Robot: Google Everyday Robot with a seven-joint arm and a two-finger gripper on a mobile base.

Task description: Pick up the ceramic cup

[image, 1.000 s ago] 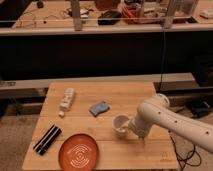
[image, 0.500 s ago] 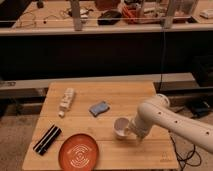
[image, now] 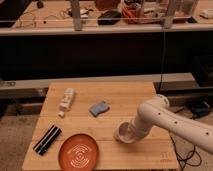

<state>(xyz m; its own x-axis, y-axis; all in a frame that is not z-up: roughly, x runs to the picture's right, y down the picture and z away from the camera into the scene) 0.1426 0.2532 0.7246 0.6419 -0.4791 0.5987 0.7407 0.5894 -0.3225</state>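
The white arm angles down-left, its claw hanging low.

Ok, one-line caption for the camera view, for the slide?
Everyday Robot's gripper at the ceramic cup on a wooden table, near an orange plate.

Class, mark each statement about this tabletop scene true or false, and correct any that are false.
1. In the camera view, the ceramic cup is to the right of the orange plate. True.
2. The gripper is above the orange plate. False: it is at the ceramic cup, at the end of the white arm that comes in from the right.
3. The blue-grey pad lies in the orange plate. False: it lies on the wooden table, behind the plate and apart from it.
4. A black object lies to the left of the orange plate. True.
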